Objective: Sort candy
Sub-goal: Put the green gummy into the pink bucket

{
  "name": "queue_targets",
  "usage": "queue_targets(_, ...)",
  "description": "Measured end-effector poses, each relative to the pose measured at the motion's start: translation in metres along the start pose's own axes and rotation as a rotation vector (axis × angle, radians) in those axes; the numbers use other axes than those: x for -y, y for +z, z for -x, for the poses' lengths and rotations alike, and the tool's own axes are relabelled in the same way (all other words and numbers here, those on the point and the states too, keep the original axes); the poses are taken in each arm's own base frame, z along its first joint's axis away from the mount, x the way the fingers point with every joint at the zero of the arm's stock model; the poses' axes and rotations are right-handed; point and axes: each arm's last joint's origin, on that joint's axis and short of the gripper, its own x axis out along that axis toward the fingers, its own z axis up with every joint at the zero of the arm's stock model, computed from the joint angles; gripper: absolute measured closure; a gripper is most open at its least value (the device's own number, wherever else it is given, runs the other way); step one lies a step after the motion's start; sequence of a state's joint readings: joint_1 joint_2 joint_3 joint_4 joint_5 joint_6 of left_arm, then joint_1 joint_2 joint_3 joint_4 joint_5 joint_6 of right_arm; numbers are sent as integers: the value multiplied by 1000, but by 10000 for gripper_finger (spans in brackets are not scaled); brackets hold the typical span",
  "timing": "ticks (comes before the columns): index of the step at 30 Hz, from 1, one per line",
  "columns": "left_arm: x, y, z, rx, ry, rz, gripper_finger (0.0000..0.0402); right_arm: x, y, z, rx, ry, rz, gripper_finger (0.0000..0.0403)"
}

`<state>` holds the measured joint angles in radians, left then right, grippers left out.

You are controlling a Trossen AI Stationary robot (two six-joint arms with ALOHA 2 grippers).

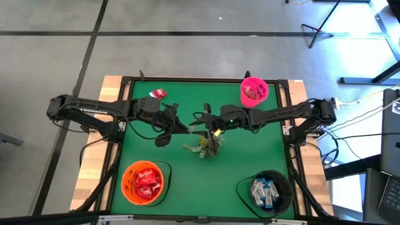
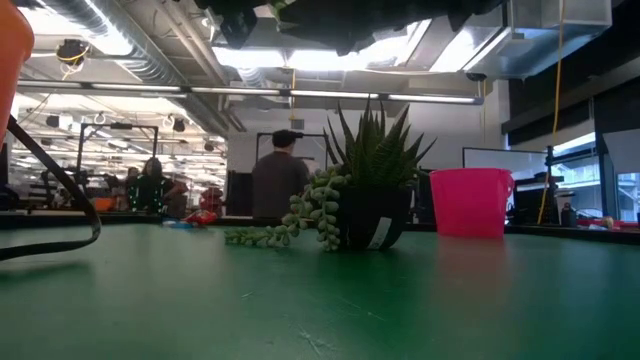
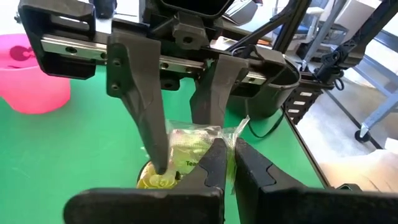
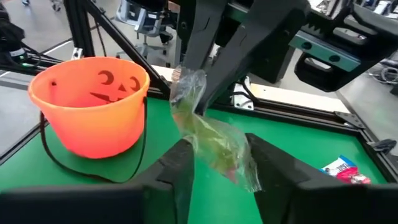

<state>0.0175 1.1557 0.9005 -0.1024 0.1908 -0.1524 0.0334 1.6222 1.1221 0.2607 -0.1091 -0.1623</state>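
A clear-wrapped candy packet with yellow-green contents (image 4: 214, 140) hangs above the middle of the green table, over a small potted plant (image 1: 203, 145). My left gripper (image 1: 189, 128) is shut on the packet's upper end. My right gripper (image 4: 221, 155) is open, with one finger on each side of the packet's lower part. The packet also shows in the left wrist view (image 3: 189, 146). One red packet (image 1: 159, 94) lies on the table at the far left. My left gripper pinches the twisted upper end of the clear wrapper (image 4: 186, 81) between its two fingers (image 3: 214, 158), coming from the table's left. The packet hangs below the fingers, slanting, clear of the table. My right gripper's fingers (image 4: 183, 165) flank the packet; I cannot tell whether they touch it.
An orange bucket (image 1: 145, 182) with red packets stands near left. A black bucket (image 1: 265, 190) with white-and-blue packets stands near right. A pink bucket (image 1: 254, 91) with brownish pieces stands far right. People stand in the room beyond the table.
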Motion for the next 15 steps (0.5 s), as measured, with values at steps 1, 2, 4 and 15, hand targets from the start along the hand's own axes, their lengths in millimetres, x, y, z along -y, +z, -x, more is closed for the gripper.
queue_targets(1, 0, 0, 0, 1, 4, 3, 401, 0, 0, 0, 1, 11, 0, 272)
queue_targets(2, 0, 0, 0, 2, 11, 4, 401, 0, 0, 0, 1, 16, -1, 280)
queue_targets(4, -1, 0, 0, 4, 24, 20, 400, 0, 0, 0, 0, 17, -1, 295)
queue_targets(15, -2, 0, 0, 12, 81, 28, 275, 0, -1, 2, -30, -1, -27, 356)
